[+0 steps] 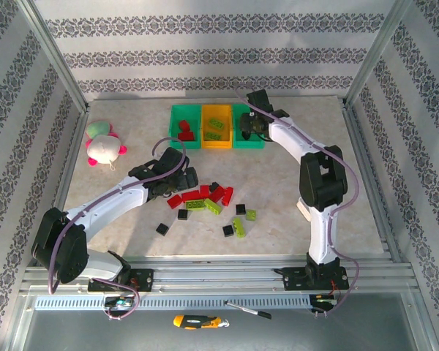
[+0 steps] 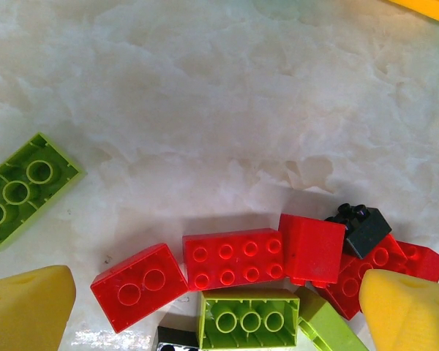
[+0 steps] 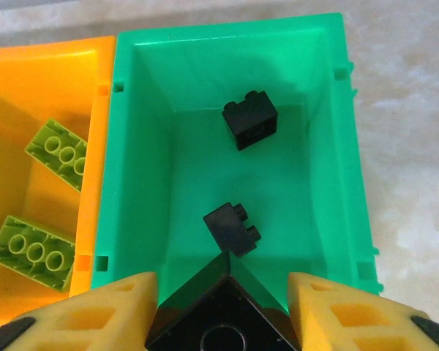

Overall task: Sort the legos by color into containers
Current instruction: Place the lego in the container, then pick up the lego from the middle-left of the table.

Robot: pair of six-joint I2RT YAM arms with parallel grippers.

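Fingers [image 3: 95, 314] of the right claw [image 3: 221, 287] press on either side of a black brick [image 3: 219, 325], holding it point-forward over the near end of the right green bin [image 3: 347, 146]. Two more black bricks [image 3: 250, 119] lie on that bin's floor, apart from each other, one near the far wall and one close under the held brick. The orange bin [image 3: 51, 80] touches it on the left and holds two lime bricks [image 3: 33, 252], studs down. From above, the right arm reaches to the back of the table [image 1: 314, 146], where the three bins stand in a row, and the left green bin [image 1: 173, 124] has red bricks [image 1: 184, 130] in it.

The left claw [image 2: 219, 292] is spread wide with nothing between its yellow tips, hovering low over the loose pile. Under it lie a long red brick [image 2: 234, 257], a shorter red brick [image 2: 139, 284] beside it, a lime brick [image 2: 247, 318] just below them and a small black brick [image 2: 362, 228] resting on red ones at the right. Another lime brick [image 2: 22, 190] lies apart to the left. More bricks lie scattered toward the near edge. A plush toy [image 1: 102, 146] sits at the far left.
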